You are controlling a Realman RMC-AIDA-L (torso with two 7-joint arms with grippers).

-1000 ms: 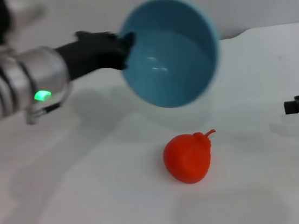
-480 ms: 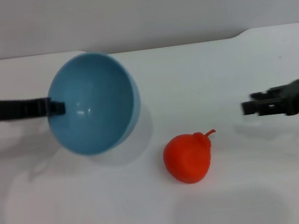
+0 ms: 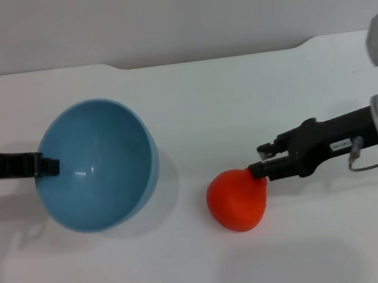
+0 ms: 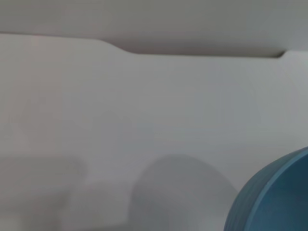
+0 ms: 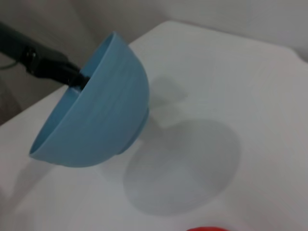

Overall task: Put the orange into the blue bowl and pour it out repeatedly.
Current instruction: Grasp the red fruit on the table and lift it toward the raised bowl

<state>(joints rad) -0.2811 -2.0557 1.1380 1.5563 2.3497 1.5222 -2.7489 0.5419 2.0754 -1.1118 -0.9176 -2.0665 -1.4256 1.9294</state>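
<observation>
The blue bowl (image 3: 95, 165) is at the left, tilted with its empty inside showing and lifted off the white table (image 3: 190, 93). My left gripper (image 3: 45, 164) is shut on its left rim. The bowl also shows in the right wrist view (image 5: 101, 110), with the left gripper (image 5: 72, 74) on its rim, and in the left wrist view (image 4: 276, 197). The orange (image 3: 236, 200) lies on the table right of the bowl. My right gripper (image 3: 262, 160) reaches in from the right with its fingers apart at the orange's upper right side. A sliver of the orange (image 5: 207, 229) shows in the right wrist view.
The table's far edge (image 3: 206, 55) meets a grey wall. The bowl casts a shadow (image 5: 183, 163) on the table between itself and the orange.
My left gripper has swung the bowl from above the table's middle down to the left. My right gripper has moved in from the right edge to the orange. The orange has not moved.
</observation>
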